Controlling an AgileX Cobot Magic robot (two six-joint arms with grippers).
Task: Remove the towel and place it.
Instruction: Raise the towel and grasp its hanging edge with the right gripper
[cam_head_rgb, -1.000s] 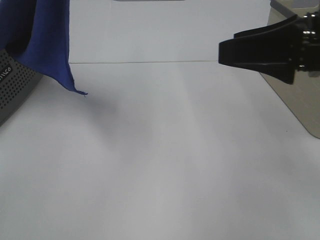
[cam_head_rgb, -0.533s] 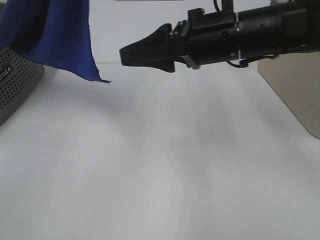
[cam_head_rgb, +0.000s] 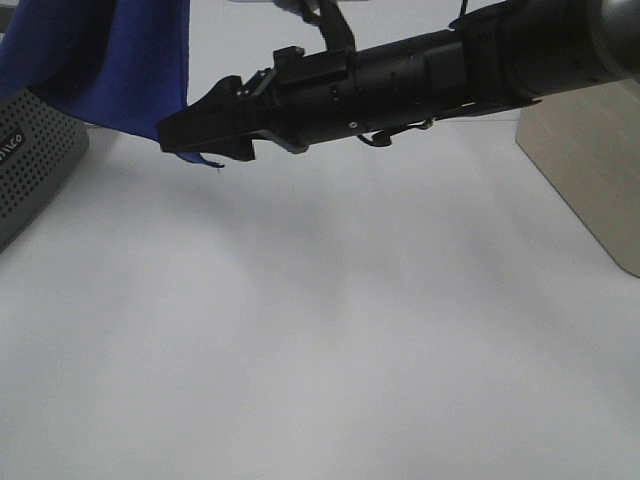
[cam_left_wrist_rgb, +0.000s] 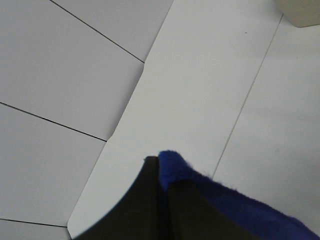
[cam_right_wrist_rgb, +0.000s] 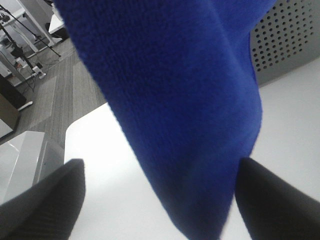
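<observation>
Towel (cam_head_rgb: 95, 60) soft, light, floppy; L hand (cam_left_wrist_rgb: 159, 172) pinches an edge, R hand (cam_head_rgb: 185, 135) spread wide round hanging corner beside basket (cam_head_rgb: 30, 165).

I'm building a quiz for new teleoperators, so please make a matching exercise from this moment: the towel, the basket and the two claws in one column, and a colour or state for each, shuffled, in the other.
Things
1. towel
2. basket
3. left claw
4. right claw

Colour or state
A. open, one finger on either side of the hanging fabric
B. grey and perforated, at the left edge of the high view
C. royal blue, hanging in the air
D. shut on a fuzzy blue edge

Pairs: 1-C, 2-B, 3-D, 4-A
</observation>
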